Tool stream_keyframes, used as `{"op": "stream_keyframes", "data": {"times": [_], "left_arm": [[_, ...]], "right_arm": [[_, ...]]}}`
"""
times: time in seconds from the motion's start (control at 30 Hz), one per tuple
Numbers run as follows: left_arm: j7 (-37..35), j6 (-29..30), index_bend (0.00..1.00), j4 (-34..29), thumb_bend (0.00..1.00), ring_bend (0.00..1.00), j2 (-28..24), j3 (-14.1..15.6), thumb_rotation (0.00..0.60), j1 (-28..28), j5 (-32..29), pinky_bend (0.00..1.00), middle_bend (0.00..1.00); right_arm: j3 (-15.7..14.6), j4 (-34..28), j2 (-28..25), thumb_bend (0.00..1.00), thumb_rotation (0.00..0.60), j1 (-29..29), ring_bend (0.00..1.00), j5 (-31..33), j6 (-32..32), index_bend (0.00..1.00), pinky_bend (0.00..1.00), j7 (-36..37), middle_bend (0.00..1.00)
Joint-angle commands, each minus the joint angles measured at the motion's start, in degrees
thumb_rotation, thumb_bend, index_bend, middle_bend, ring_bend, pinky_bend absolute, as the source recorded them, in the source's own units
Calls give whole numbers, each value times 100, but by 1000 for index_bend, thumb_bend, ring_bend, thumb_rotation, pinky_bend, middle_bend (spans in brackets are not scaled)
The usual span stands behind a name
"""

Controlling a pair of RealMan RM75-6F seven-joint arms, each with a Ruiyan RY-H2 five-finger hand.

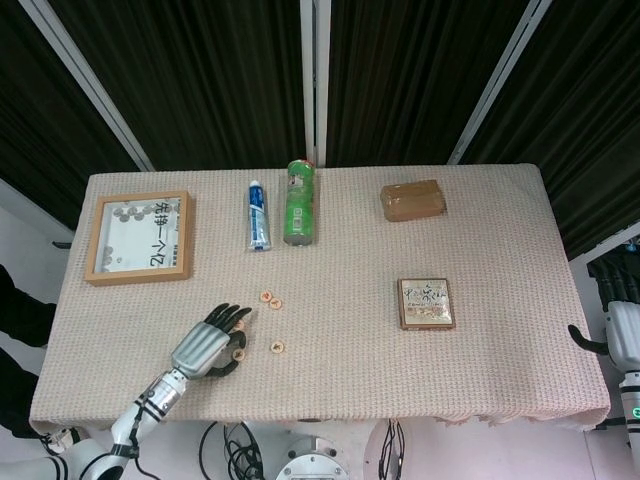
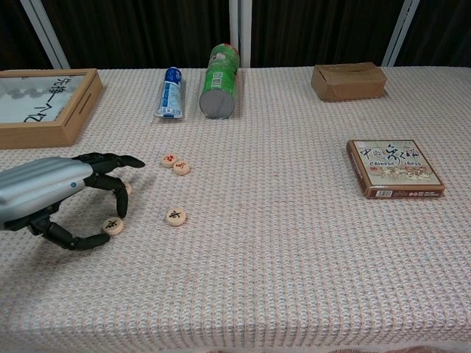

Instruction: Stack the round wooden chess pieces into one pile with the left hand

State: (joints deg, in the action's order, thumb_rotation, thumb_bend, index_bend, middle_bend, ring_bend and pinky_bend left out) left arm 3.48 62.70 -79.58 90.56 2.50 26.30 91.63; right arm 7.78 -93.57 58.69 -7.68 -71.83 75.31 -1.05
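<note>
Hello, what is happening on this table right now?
The robot's left hand is closing its dark fingers around a round wooden chess piece near the table's front left. Nothing is stacked yet: a piece by the fingers, a lone piece and a touching pair lie flat.

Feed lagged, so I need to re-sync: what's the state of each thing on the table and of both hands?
left hand: fingers curled around a chess piece, not lifted
chess pieces: flat, scattered, none stacked
toothpaste tube: lying down, capped
green canister: on its side
chess box: closed, flat
brown box: closed
wooden frame: lying flat
right hand: off the table
</note>
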Motion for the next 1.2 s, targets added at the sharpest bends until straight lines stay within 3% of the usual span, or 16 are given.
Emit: {"op": "stream_keyframes", "data": {"times": [0.03,0.43,0.73,1.2], "left_arm": [[2,-3,462,0,253,0,2,5,600,10,-10,0,25],[-6,-54,488,27,308,0,24,22,600,48,-121,0,29],[121,218,499,-353,310,0,-301,-105,600,42,-116,0,37],[45,-459,494,-262,336,0,-344,-543,600,508,-724,0,42]], "right_arm": [[-1,1,1,177,600,-2,0,3,-5,0,0,-5,0],[2,21,-1,188,600,8,0,0,4,0,0,51,0],[-1,72,0,195,600,18,0,-20,-3,0,0,147,0],[38,-105,-111,198,600,-14,0,-38,20,0,0,63,0]]}}
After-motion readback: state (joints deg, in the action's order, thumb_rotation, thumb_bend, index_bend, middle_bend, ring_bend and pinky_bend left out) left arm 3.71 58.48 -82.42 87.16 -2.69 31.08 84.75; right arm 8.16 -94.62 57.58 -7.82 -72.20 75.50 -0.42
